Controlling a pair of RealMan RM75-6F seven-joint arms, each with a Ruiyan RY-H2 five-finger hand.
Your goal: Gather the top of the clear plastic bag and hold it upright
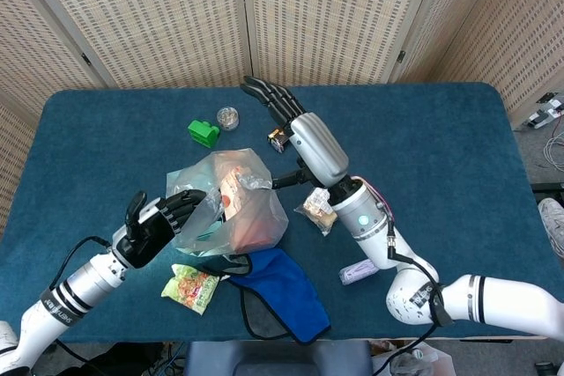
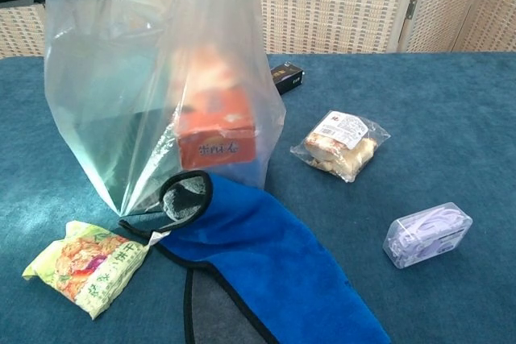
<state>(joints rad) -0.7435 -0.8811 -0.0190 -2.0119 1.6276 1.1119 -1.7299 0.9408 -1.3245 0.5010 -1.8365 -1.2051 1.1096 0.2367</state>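
Head view: clear plastic bag (image 1: 236,204) upright mid-bench (image 1: 441,147), orange box inside, blue cloth (image 1: 280,292) against its near side. Left robot hand (image 1: 159,220) gripping bag's left edge; right robot hand (image 1: 295,125) above bag's top, fingers spread, holding nothing. Step, by judgement: gathering begun, top ungathered. Next: bunching the mouth together.

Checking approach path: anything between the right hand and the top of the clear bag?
Nothing visible does. In the head view the right hand is open beside the ungathered top of the clear plastic bag, with only air between. The left hand already grips the bag's other side.
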